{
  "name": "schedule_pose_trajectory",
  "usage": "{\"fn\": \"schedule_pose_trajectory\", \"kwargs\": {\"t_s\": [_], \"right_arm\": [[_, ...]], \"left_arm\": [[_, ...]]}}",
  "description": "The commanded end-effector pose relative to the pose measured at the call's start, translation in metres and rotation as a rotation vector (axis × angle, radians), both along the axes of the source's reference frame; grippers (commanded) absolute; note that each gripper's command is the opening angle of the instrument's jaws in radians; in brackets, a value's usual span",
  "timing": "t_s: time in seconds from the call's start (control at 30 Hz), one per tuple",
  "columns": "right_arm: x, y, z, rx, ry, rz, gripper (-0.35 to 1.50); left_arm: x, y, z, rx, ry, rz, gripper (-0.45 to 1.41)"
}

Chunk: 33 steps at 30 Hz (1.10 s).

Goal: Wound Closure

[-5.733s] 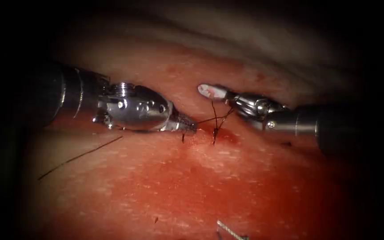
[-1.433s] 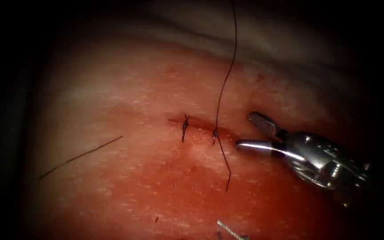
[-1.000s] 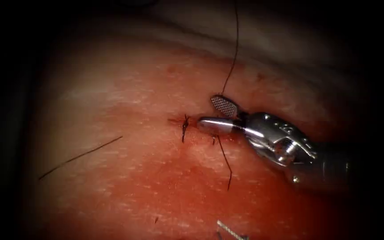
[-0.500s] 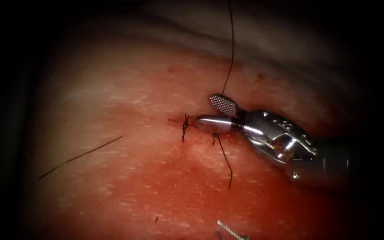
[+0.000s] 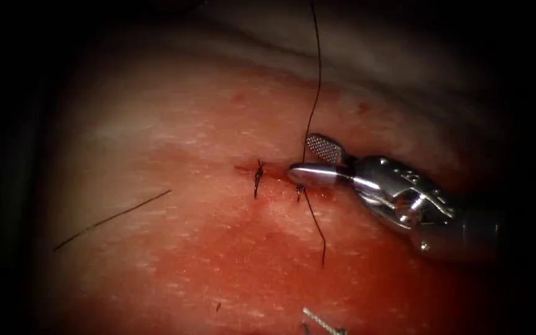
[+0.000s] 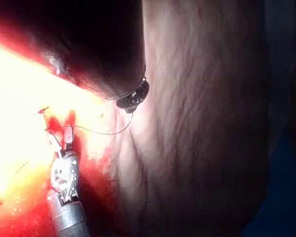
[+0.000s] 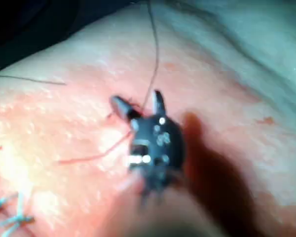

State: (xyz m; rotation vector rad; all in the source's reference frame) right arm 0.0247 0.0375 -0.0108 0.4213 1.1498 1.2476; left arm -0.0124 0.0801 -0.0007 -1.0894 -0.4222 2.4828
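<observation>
The tissue [image 5: 175, 260] lies wet with red fluid [image 5: 249, 273] across its near half, and the cut [image 5: 277, 177] runs as a short dark line at its centre.

Your right tool [image 5: 310, 160] comes in from the right and sits at the right end of the cut. Its jaws stand spread in a moderate V: one flat over the cut line, the other raised and showing its ridged face. They pinch nothing. The thread [image 5: 313, 93] rises from the right-hand stitch [image 5: 299, 189] and passes through the gap between the jaws, close to the raised one; whether it touches either jaw cannot be told. In your right wrist view the same tool [image 7: 138, 104] shows both jaws apart with the thread [image 7: 154, 54] running up between them.

Your left tool [image 6: 132, 98] appears in its own wrist view as a dark tip held off the tissue, with thread [image 6: 101, 132] leading to it; its jaw state cannot be told.

A second knotted stitch [image 5: 258, 177] sits on the cut, left of the first. A short tail of thread [image 5: 315, 226] trails from the right stitch toward the near side. A loose cut end [image 5: 113, 217] lies well to the left of the cut. Where the needle is cannot be told.
</observation>
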Motion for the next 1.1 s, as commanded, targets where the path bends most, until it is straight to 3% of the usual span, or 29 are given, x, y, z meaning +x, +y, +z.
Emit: {"fn": "schedule_pose_trajectory", "kwargs": {"t_s": [0.03,0.47,1.1], "right_arm": [[0.0012,0.0001,0.0005,-0.003,-0.001,0.004,1.21],[0.0051,0.0008,0.0018,-0.004,0.015,-0.004,1.21],[0.0058,0.0007,0.0023,-0.002,0.013,-0.022,1.21]], "left_arm": [[-0.0005,0.0000,0.0005,-0.002,0.000,0.001,-0.35],[-0.0010,-0.0002,-0.0005,-0.008,0.001,0.004,-0.35],[-0.0017,-0.0010,-0.0028,-0.014,-0.009,0.015,-0.35]]}}
